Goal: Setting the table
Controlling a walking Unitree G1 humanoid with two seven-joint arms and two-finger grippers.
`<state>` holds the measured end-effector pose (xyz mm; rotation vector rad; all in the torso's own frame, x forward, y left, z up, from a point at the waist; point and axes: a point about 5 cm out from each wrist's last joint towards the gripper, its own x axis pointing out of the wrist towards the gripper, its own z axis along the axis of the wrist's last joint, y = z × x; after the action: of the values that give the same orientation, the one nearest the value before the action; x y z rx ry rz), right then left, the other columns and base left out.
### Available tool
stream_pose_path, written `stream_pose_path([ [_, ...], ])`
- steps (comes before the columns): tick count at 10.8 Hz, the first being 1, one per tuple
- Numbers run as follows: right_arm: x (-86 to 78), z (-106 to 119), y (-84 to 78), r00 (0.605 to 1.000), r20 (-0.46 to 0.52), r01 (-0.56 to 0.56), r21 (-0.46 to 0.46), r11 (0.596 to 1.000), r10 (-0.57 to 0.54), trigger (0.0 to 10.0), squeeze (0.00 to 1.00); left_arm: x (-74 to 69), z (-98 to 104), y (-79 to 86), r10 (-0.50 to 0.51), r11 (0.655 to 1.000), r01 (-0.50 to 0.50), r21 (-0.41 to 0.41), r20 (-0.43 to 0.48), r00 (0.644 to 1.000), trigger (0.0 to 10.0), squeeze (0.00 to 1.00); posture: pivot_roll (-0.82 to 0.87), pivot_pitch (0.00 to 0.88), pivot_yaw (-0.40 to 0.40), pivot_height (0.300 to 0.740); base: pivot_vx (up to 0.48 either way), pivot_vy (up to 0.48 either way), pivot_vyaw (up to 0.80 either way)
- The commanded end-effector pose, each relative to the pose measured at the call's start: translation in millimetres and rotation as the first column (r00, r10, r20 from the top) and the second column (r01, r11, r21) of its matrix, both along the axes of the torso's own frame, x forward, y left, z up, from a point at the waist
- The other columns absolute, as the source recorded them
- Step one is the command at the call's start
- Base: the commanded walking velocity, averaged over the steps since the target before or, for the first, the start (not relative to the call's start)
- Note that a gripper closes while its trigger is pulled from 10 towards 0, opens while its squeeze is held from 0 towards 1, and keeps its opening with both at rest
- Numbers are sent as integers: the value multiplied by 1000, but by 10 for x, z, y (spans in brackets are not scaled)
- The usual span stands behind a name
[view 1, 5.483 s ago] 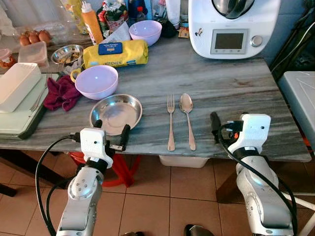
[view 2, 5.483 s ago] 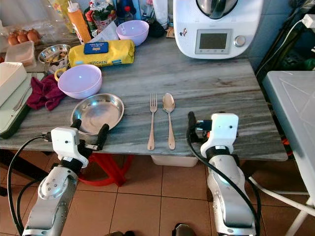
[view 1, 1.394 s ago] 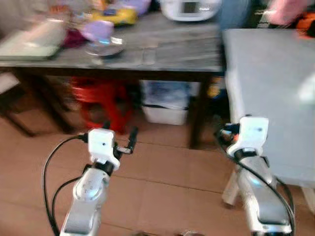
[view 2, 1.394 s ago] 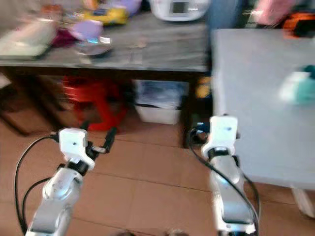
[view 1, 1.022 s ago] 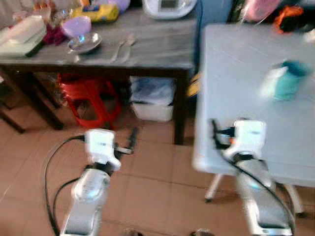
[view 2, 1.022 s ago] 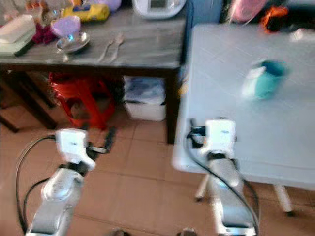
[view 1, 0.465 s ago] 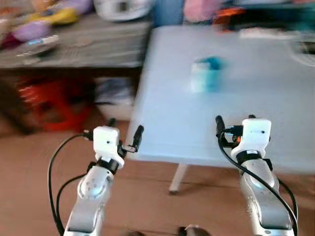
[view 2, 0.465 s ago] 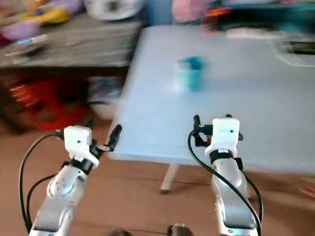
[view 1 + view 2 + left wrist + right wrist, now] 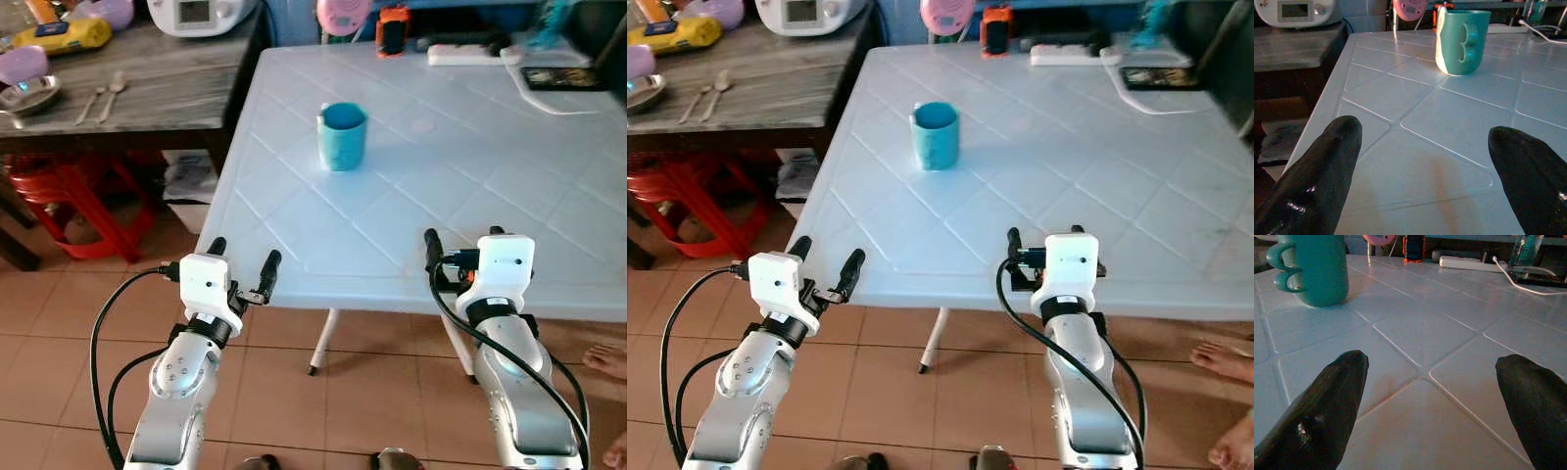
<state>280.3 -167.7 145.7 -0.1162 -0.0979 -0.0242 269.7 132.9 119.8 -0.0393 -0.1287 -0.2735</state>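
Cutlery, a fork (image 9: 86,103) and spoon (image 9: 114,93), lies side by side on the grey wooden surface (image 9: 176,73) at far left, next to a steel plate (image 9: 27,95) with a lilac bowl (image 9: 22,67) behind it; well apart from both arms.

Left claw (image 9: 242,267) hangs off the near edge of the white surface (image 9: 470,166), fingers spread, nothing held.

Teal mug (image 9: 342,136) stands upright on the white surface, ahead of the left claw and out of reach of both. Looks rigid, probably ceramic or hard plastic; smooth wall, likely slick. The left wrist view shows a looped handle (image 9: 1470,41) on its side. Judgement: light enough for one claw; best taken across the body below the rim, or pinched over the rim wall. The handle loops look too small for a finger.

Right claw (image 9: 460,247) sits over the near edge, fingers parted, empty.
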Motion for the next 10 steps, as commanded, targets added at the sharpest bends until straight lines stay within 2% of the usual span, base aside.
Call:
stream_pose_path([
  [1, 4, 51, 85, 999, 33, -35, -41, 999, 37, 10000, 0, -13, -10, 61, -8, 1000, 8, 12, 2, 1000, 10000, 0, -85, 171, 93, 740, 0, 0, 0],
  [2, 0, 59, 84, 999, 39, -34, -60, 998, 36, 10000, 0, -18, -11, 52, -20, 1000, 20, 12, 3, 1000, 10000, 0, -85, 171, 93, 740, 0, 0, 788],
  [4, 1, 57, 86, 999, 38, -36, -42, 998, 38, 10000, 0, -20, -12, 43, -27, 999, 27, 18, 5, 1000, 10000, 0, -83, 169, 93, 740, 120, 0, 781],
  [10, -21, 40, 66, 999, 42, -12, -10, 1000, 12, 10000, 0, -34, -17, 7, -57, 998, 57, 15, 8, 998, 10000, 0, -87, 178, 97, 740, 261, 0, 0],
])
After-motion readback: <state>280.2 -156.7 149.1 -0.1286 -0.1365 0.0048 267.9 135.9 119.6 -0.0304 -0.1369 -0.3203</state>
